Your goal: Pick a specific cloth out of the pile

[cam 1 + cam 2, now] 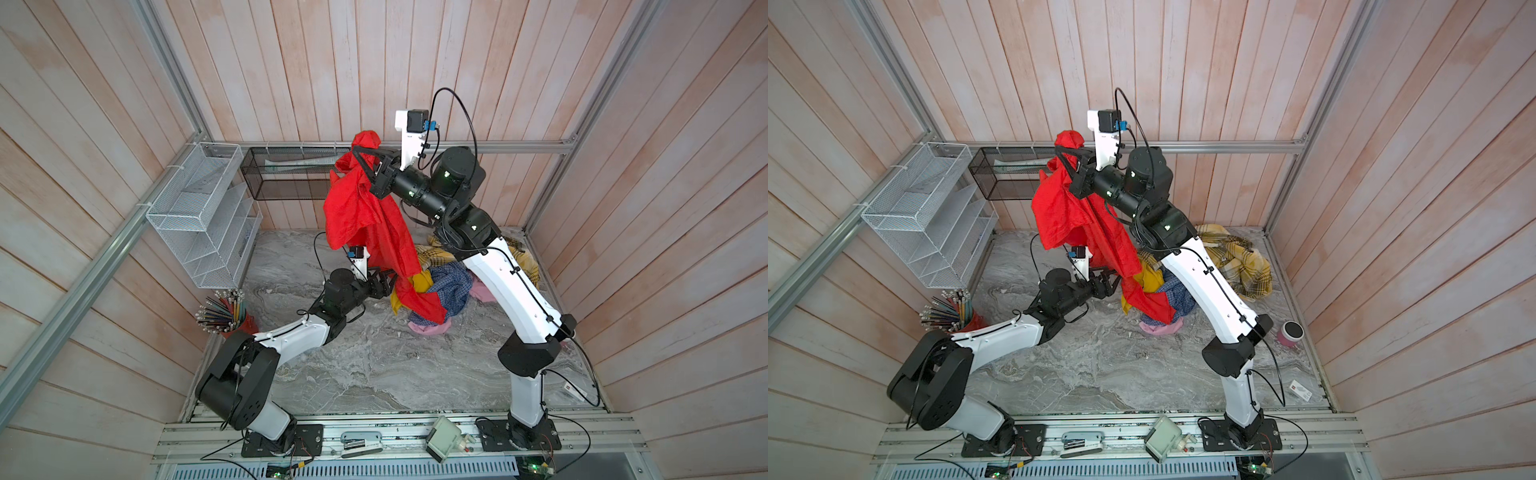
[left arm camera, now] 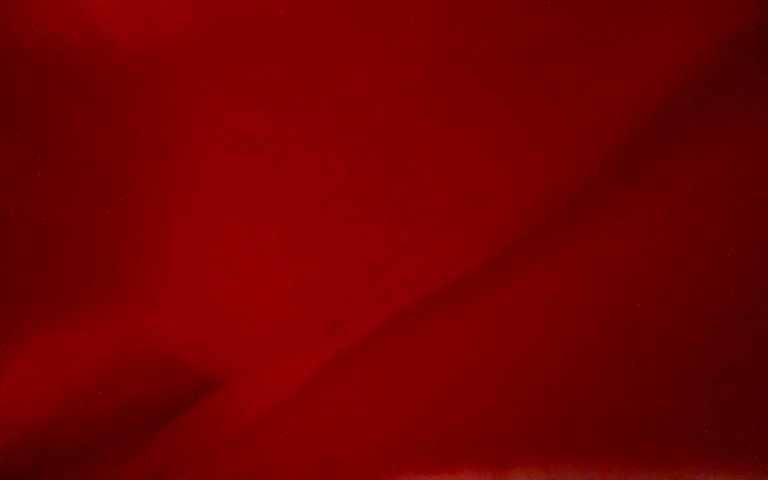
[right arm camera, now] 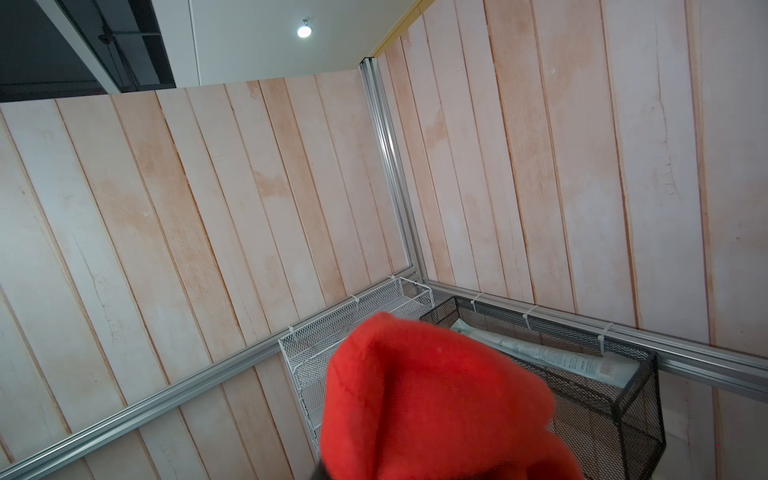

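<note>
High over the back of the marble table [image 1: 374,374], my right gripper [image 1: 360,153] was clenched on the bunched top of the red garment [image 1: 357,212]. The garment hung down in a long drape. Its lower end lay across the pile [image 1: 451,291], touching the mustard-yellow cloth [image 1: 422,281] and the blue checked shirt [image 1: 454,287].

My left gripper [image 1: 384,282] sat low against the hanging fabric, and red filled its wrist view. Those jaws were open, though I could not tell whether they were closing.

To do this well, I judged I should pinch only the red layer low down. Then both grippers should draw slowly away from the heap, so the tail slid off without dragging its neighbours.

Counted:
- one red garment
- two grippers
- one mustard-yellow cloth
- one blue checked shirt
- one yellow-and-grey plaid piece [image 1: 1241,257]
- pink fabric [image 1: 428,329] showing in two spots, perhaps one piece
</note>
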Available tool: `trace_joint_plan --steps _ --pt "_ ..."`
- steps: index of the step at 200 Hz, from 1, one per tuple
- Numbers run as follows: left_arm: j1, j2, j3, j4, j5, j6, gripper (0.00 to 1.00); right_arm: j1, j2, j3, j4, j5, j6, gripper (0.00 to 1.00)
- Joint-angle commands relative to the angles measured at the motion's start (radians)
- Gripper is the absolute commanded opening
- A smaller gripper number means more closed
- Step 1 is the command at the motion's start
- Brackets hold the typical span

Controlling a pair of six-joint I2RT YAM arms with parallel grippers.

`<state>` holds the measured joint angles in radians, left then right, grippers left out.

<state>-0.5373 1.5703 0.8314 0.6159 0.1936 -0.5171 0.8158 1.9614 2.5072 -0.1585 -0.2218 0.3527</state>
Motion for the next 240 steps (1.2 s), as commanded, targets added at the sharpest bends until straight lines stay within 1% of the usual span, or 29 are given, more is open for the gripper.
trace_joint_plan --steps 1,8,20,23,30,52,70,87,96,106,129,136,152,161,181,193,210,222,240 --pt "0.011 0.024 0.084 0.01 -0.123 0.011 0.41 0.003 -0.076 -0.027 0.006 0.018 -0.035 0.0" --pt "0.019 0.021 0.101 -0.002 -0.138 0.019 0.31 0.003 -0.093 -0.054 0.002 0.027 -0.046 0.0" --pt "0.04 0.007 0.116 0.005 -0.123 0.032 0.15 0.002 -0.13 -0.116 0.013 0.042 -0.059 0.0" --pt "0.045 0.002 0.118 0.006 -0.121 0.035 0.12 0.003 -0.141 -0.135 0.019 0.047 -0.061 0.0" --pt "0.057 -0.012 0.122 0.007 -0.125 0.041 0.0 0.003 -0.163 -0.18 0.033 0.056 -0.066 0.0" --pt "0.096 -0.079 0.122 -0.017 -0.154 0.049 0.0 0.002 -0.218 -0.288 0.059 0.079 -0.073 0.0" --pt "0.131 -0.15 0.097 -0.029 -0.188 0.058 0.0 0.0 -0.241 -0.338 0.055 0.102 -0.082 0.0" --pt "0.162 -0.225 0.066 -0.033 -0.216 0.068 0.0 -0.004 -0.248 -0.373 0.059 0.097 -0.077 0.0" --pt "0.176 -0.257 0.054 -0.035 -0.214 0.065 0.0 -0.004 -0.247 -0.382 0.069 0.092 -0.068 0.0" --pt "0.192 -0.275 0.053 -0.044 -0.185 0.063 0.0 -0.004 -0.239 -0.38 0.081 0.077 -0.059 0.0" --pt "0.196 -0.284 0.085 -0.118 -0.175 0.077 0.0 -0.004 -0.199 -0.321 0.068 0.044 -0.047 0.0" --pt "0.197 -0.289 0.085 -0.12 -0.166 0.106 0.0 -0.005 -0.187 -0.301 0.056 0.042 -0.047 0.0" --pt "0.206 -0.332 0.074 -0.124 -0.238 0.128 0.0 -0.005 -0.172 -0.27 0.034 0.043 -0.056 0.0" --pt "0.233 -0.359 0.073 -0.115 -0.226 0.128 0.0 -0.004 -0.166 -0.268 0.024 0.044 -0.055 0.0" --pt "0.304 -0.384 0.128 -0.171 -0.164 0.115 0.0 -0.003 -0.139 -0.307 0.051 0.011 -0.02 0.0" --pt "0.321 -0.38 0.167 -0.219 -0.134 0.137 0.0 0.0 -0.115 -0.342 0.096 -0.019 0.007 0.0" --pt "0.34 -0.356 0.202 -0.303 -0.129 0.162 0.0 0.002 -0.061 -0.371 0.14 -0.055 0.043 0.0" --pt "0.359 -0.347 0.184 -0.336 -0.138 0.156 0.0 0.001 -0.017 -0.376 0.145 -0.074 0.053 0.0" --pt "0.393 -0.351 0.102 -0.342 -0.138 0.121 0.0 0.003 0.04 -0.413 0.169 -0.103 0.078 0.0"
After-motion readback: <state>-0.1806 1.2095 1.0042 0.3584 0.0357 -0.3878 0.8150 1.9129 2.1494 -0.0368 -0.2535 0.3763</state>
